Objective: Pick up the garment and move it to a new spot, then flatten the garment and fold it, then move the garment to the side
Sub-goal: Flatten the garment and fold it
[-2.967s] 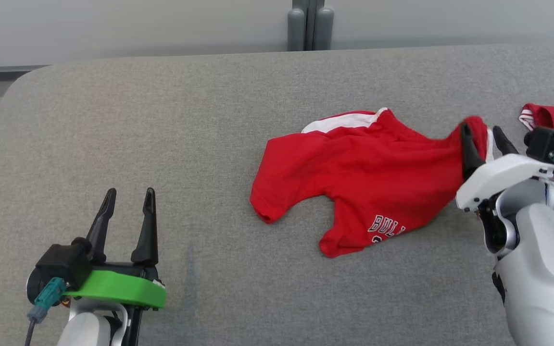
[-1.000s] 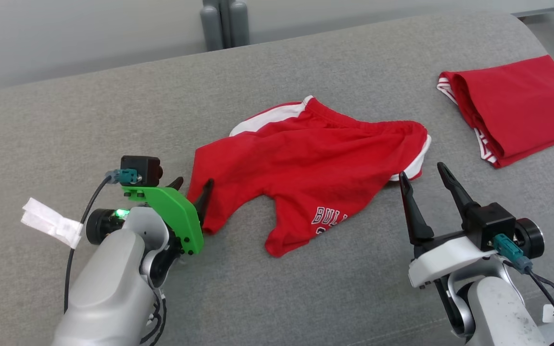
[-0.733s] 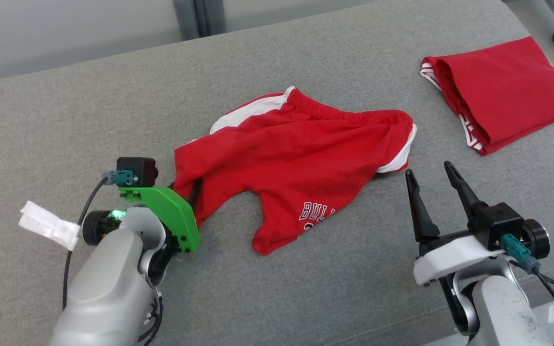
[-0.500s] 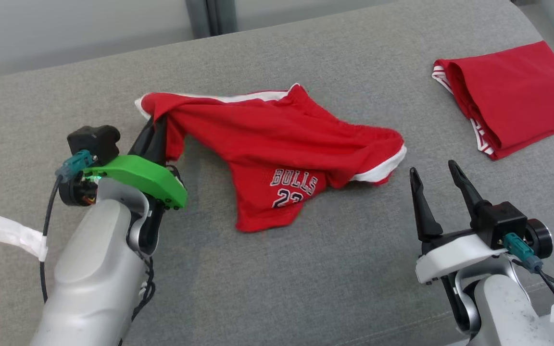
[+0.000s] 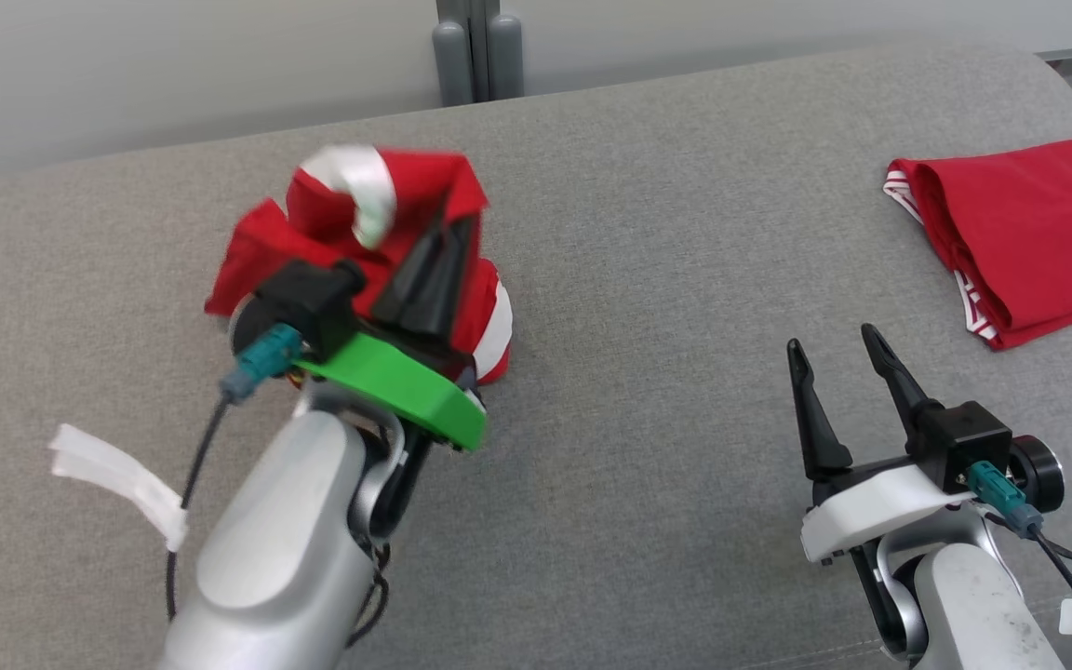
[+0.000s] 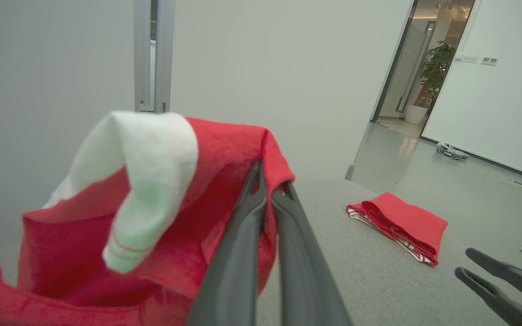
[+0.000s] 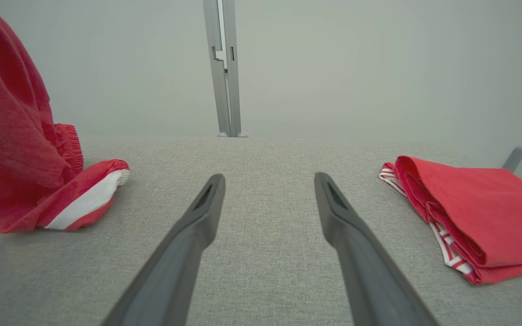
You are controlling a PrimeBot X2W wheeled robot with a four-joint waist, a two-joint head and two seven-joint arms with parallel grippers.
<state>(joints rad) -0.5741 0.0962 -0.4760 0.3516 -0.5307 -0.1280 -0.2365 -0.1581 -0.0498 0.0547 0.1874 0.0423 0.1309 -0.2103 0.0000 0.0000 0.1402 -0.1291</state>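
Observation:
The garment (image 5: 350, 219) is a pair of red shorts with white trim, bunched and lifted off the grey table. My left gripper (image 5: 457, 223) is shut on a fold of it near the top; in the left wrist view the two fingers (image 6: 243, 244) pinch the red cloth (image 6: 107, 217), which hangs to their left. In the right wrist view the garment (image 7: 12, 149) hangs at the far left, its lower end resting on the table. My right gripper (image 5: 829, 349) stands open near the front right of the table, holding nothing, well apart from the garment.
A second red garment (image 5: 1029, 228), folded, lies at the table's right end, also seen folded (image 7: 474, 213) right of my right fingers. The grey table (image 5: 666, 279) stretches between the two arms. A grey post (image 5: 475, 46) stands behind the far edge.
My left gripper shut on the garment's left edge, then lifted and carried it left, bunching it up off the table. The right arm moved but stayed open. The camera shifted somewhat.

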